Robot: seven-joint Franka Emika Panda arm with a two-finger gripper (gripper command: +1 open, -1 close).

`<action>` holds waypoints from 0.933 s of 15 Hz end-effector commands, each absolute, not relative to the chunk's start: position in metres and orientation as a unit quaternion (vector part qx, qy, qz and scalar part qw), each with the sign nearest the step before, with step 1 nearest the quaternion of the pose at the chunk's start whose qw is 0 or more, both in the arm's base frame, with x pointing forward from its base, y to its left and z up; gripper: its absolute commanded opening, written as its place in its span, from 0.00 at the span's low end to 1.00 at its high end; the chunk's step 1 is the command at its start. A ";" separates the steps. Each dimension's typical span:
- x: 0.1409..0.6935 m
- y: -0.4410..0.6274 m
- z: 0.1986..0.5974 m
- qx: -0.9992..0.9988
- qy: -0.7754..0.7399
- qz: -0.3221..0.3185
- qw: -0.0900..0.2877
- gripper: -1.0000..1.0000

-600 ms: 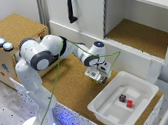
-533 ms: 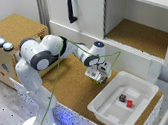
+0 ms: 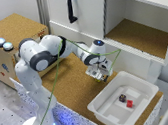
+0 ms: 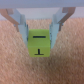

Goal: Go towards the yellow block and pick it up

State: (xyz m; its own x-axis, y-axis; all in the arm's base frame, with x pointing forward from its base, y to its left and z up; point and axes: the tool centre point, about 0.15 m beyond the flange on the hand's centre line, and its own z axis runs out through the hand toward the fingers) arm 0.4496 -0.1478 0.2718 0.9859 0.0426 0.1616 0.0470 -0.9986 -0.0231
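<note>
Surface: cork-brown board (image 3: pixel 72 84) under the tool, grainy, flat; same cork fills the wrist view around the block.

Gripper (image 3: pixel 102 75) pointing down over the board. In the wrist view the gripper (image 4: pixel 39 36) has its two fingers (image 4: pixel 21 24) closed on the yellow block (image 4: pixel 39 42), one on each side. Pads look to be against the block's side faces. Block sits between the fingertips above the cork, dark marks on its face. Block not made out in the exterior view.

Surroundings: white bin (image 3: pixel 124 101) just beyond the tool toward the exterior view's right, its near rim close to the fingers; a dark cube (image 3: pixel 122 98) and a red cube (image 3: pixel 130 103) lie inside. White cabinet (image 3: pixel 113 18) behind the tool, black handle (image 3: pixel 70 7) on its closed door, open cork-floored shelf beside it. Cork-topped box (image 3: pixel 12 39) with round buttons well off at the exterior view's left.

Open cork runs from the tool toward the arm's base
</note>
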 end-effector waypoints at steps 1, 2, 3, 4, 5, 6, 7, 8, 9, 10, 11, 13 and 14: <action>0.435 -0.131 0.379 -0.990 -0.019 -0.124 0.067 0.00; 0.433 -0.129 0.393 -0.989 -0.021 -0.129 0.070 0.00; 0.431 -0.128 0.410 -0.988 -0.018 -0.139 0.072 0.00; 0.429 -0.127 0.428 -0.987 -0.016 -0.145 0.070 0.00; 0.429 -0.128 0.440 -0.986 -0.015 -0.152 0.067 0.00; 0.428 -0.130 0.455 -0.985 -0.010 -0.163 0.061 0.00; 0.428 -0.132 0.464 -0.984 -0.006 -0.166 0.059 0.00; 0.429 -0.133 0.472 -0.984 -0.005 -0.169 0.053 0.00; 0.429 -0.134 0.477 -0.984 -0.004 -0.171 0.051 0.00; 0.430 -0.134 0.480 -0.984 -0.005 -0.172 0.045 0.00; 0.432 -0.135 0.478 -0.985 -0.003 -0.164 0.046 0.00; 0.436 -0.134 0.466 -0.988 -0.006 -0.144 0.045 0.00; 0.437 -0.134 0.458 -0.990 -0.008 -0.135 0.044 0.00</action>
State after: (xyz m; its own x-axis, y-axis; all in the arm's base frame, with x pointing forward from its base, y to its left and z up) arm 0.4256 -0.1322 0.4610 0.9317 -0.0013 0.3633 0.0336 -0.9954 -0.0898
